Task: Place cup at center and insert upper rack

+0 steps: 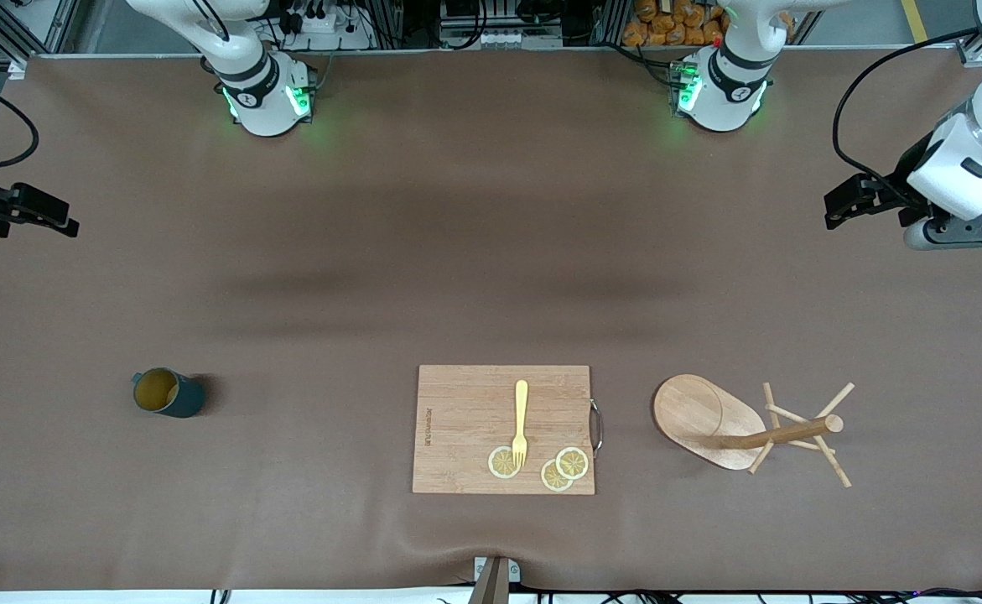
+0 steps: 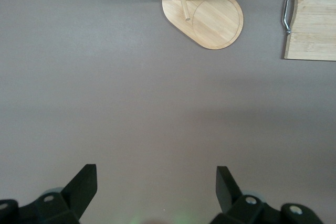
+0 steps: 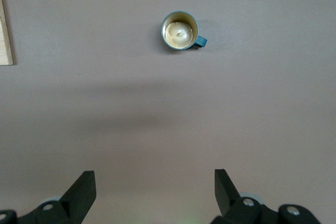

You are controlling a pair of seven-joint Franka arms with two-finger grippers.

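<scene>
Lying nearest the camera, the wooden cutting board (image 1: 503,429) is carrying a yellow fork (image 1: 521,422) and three lemon slices (image 1: 554,466) on the brown table (image 1: 491,252). The upper rack (image 1: 746,426) is standing upright on its base between the board and the left arm's end of the table, with its pole pointing straight up and pegs sticking out around it. The left tool (image 2: 156,195) is hanging over bare table, well apart from the rack, with its fingers (image 2: 83,186) standing wide and holding nothing. The cup (image 1: 168,393) is standing upright toward the right arm's end, alone. The right tool (image 3: 155,192) is waiting over bare table, well apart from the cup, also wide and empty.
</scene>
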